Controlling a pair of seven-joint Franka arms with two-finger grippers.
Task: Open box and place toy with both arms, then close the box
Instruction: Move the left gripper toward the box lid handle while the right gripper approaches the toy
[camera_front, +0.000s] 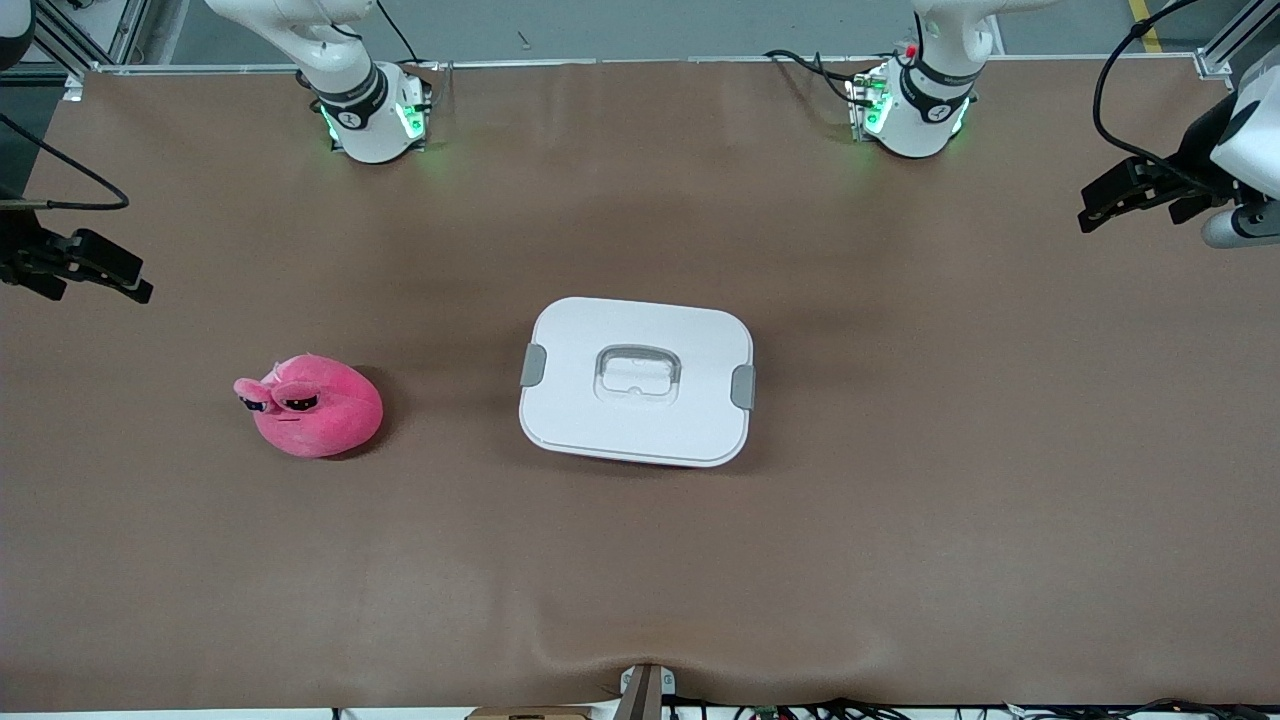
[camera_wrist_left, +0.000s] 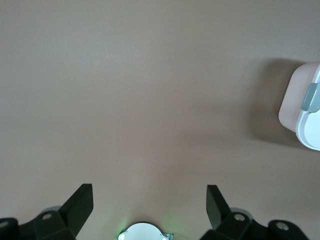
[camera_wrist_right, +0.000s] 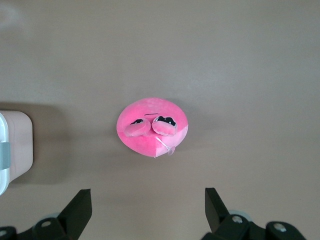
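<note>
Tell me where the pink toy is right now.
In the front view the toy lies on the table beside the closed box, toward the right arm's end.

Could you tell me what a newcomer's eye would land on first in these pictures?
Probably the bright pink toy, lying on the brown table toward the right arm's end. Next, the white-lidded box beside it, mid-table, lid on. Both grippers, left and right, hang open over the table's ends.
</note>
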